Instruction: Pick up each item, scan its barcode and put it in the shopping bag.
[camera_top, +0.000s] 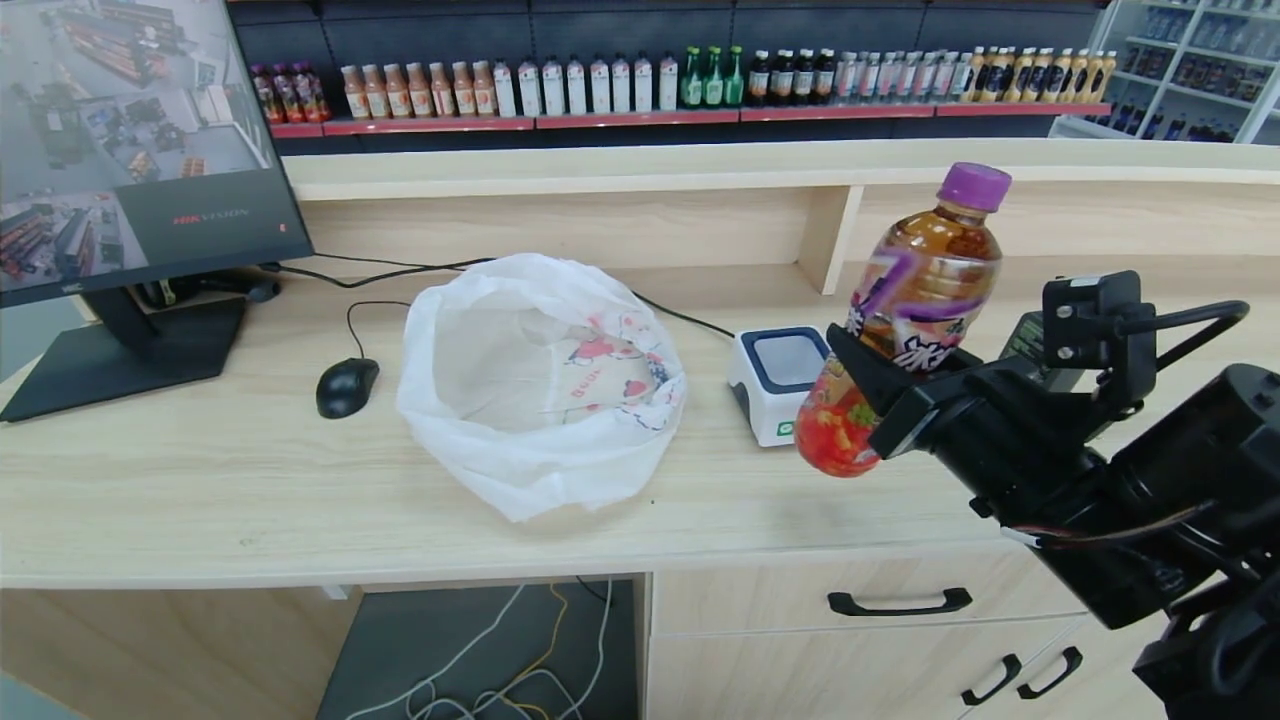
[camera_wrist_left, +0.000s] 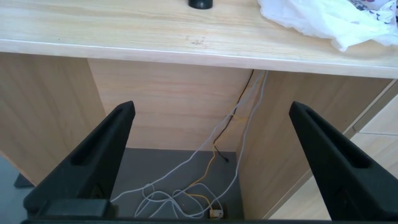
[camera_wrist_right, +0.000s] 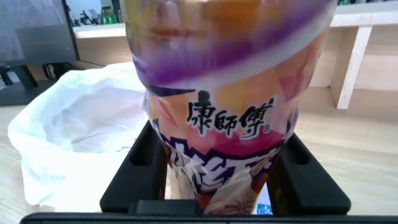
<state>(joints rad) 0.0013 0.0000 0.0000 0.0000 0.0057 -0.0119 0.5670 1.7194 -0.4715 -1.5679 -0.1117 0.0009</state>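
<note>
My right gripper (camera_top: 880, 395) is shut on a drink bottle (camera_top: 905, 320) with a purple cap and a colourful label, holding it tilted in the air just right of the white barcode scanner (camera_top: 778, 385). In the right wrist view the bottle (camera_wrist_right: 224, 106) stands between the black fingers (camera_wrist_right: 134, 177). The white shopping bag (camera_top: 540, 380) lies open on the counter, left of the scanner, and also appears behind the bottle as the bag (camera_wrist_right: 74, 143). My left gripper (camera_wrist_left: 211, 162) hangs open just in front of the counter edge, facing the cable space, with nothing between its fingers.
A monitor (camera_top: 130, 130) stands at the counter's back left, with a black mouse (camera_top: 346, 386) and cables near the bag. A raised wooden shelf (camera_top: 700, 165) runs behind. Drawers with black handles (camera_top: 898, 603) sit under the counter on the right.
</note>
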